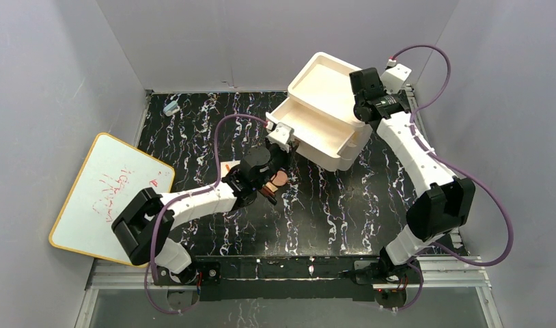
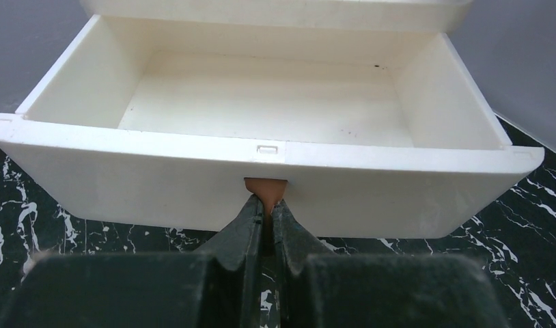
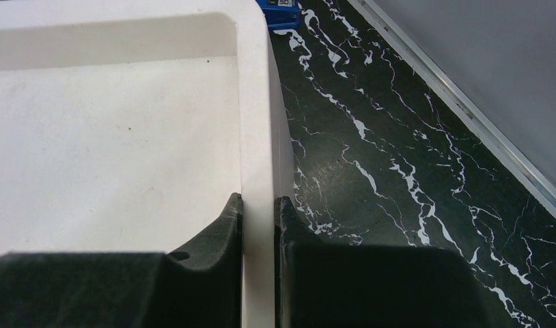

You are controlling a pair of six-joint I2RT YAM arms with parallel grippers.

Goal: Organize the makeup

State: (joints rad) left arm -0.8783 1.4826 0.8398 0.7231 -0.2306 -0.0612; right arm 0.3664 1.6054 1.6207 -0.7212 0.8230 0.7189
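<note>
The white drawer box stands at the back right with one drawer pulled out; in the left wrist view the drawer is empty inside. My left gripper is shut on the drawer's brown handle, fingertips pinching it. My right gripper is shut on the rim wall of the box's top tray. A copper-pink disc lies on the table under my left wrist, with more small makeup partly hidden beside it. A small tan flat piece lies just left of my left arm.
A whiteboard with red scribbles lies tilted at the left. A small light-blue object sits at the back left. The table is black marble. A blue object shows beyond the box in the right wrist view. Grey walls enclose the table.
</note>
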